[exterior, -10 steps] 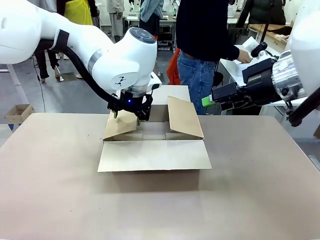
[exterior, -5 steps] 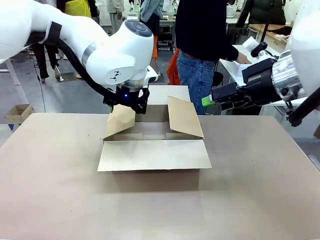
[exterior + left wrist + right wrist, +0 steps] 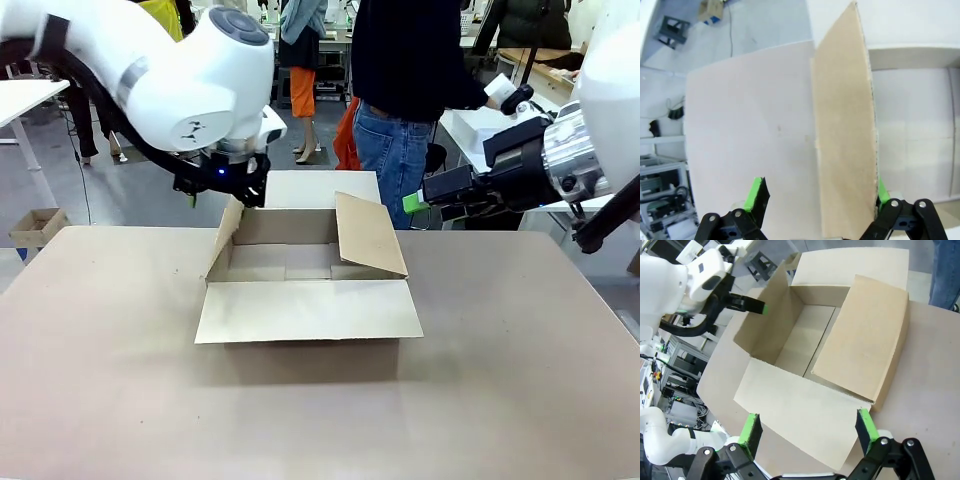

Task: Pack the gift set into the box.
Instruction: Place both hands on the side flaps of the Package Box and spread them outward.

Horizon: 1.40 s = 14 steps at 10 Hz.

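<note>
Smooth table (image 3: 500, 380), corrugated cardboard box (image 3: 305, 312)

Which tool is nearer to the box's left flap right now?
Left. The left tool sits at the top edge of the raised left flap, open and straddling it. The right tool hangs to the right of the box, apart from it.

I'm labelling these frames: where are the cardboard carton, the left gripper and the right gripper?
Brown corrugated cardboard carton (image 3: 310, 312): front view, on its near flap, folded outward.
Green-padded left gripper (image 3: 819, 194): left wrist view, midway between its fingertips.
Green-padded right gripper (image 3: 808, 431): right wrist view, midway between its fingertips.
</note>
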Each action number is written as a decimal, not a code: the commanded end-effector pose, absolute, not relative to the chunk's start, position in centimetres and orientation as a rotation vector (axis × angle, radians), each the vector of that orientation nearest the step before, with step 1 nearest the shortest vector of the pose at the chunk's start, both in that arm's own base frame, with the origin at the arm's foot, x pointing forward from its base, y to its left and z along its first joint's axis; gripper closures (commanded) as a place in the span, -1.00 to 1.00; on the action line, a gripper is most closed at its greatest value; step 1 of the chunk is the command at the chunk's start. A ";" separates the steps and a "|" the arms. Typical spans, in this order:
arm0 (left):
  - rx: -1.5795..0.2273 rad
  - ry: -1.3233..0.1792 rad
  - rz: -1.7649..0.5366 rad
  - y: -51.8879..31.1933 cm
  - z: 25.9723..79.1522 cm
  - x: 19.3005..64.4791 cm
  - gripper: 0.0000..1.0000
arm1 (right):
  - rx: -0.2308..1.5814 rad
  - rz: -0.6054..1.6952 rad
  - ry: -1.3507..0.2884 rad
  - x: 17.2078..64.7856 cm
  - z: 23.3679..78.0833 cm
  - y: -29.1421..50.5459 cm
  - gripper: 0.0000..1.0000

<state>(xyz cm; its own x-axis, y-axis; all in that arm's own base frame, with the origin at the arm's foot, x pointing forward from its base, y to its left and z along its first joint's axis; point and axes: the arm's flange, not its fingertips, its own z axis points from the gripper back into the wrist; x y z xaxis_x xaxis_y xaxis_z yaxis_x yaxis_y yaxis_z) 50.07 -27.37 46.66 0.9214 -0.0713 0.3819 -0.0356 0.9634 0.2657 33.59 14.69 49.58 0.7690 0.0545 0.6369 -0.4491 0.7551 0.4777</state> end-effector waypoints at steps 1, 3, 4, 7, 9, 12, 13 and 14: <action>0.260 -0.419 0.049 -24.5 46.2 49.3 -1.00 | 0.660 0.280 -0.642 33.3 49.4 14.7 -1.00; 0.230 -0.397 0.116 -21.6 45.8 49.7 -1.00 | 0.660 0.280 -0.642 33.3 49.4 14.7 -1.00; 0.208 -0.386 0.154 -20.0 45.5 49.7 -1.00 | 0.660 0.280 -0.642 33.3 49.4 14.7 -1.00; 0.126 -0.314 0.196 -16.2 42.8 50.3 -1.00 | 0.660 0.280 -0.642 33.3 49.4 14.7 -1.00; 0.062 -0.301 0.218 -14.7 41.6 50.3 -1.00 | 0.660 0.280 -0.642 33.3 49.4 14.7 -1.00; 0.075 -0.293 0.235 -14.8 41.2 50.9 -1.00 | 0.660 0.280 -0.642 33.3 49.4 14.7 -1.00; 0.075 -0.293 0.235 -14.8 41.2 50.9 -1.00 | 0.660 0.280 -0.642 33.3 49.4 14.7 -1.00; 0.075 -0.293 0.235 -14.8 41.2 50.9 -1.00 | 0.663 0.296 -0.641 33.6 49.6 14.7 -1.00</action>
<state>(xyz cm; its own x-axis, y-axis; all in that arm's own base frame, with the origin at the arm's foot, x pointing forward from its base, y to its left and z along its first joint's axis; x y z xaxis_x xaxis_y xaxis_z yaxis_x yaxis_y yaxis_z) 50.91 -14.20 40.88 0.9354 0.2125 0.2826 -0.2222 0.9750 0.0026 33.64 14.65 49.57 0.7689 0.0576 0.6368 -0.4500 0.7562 0.4750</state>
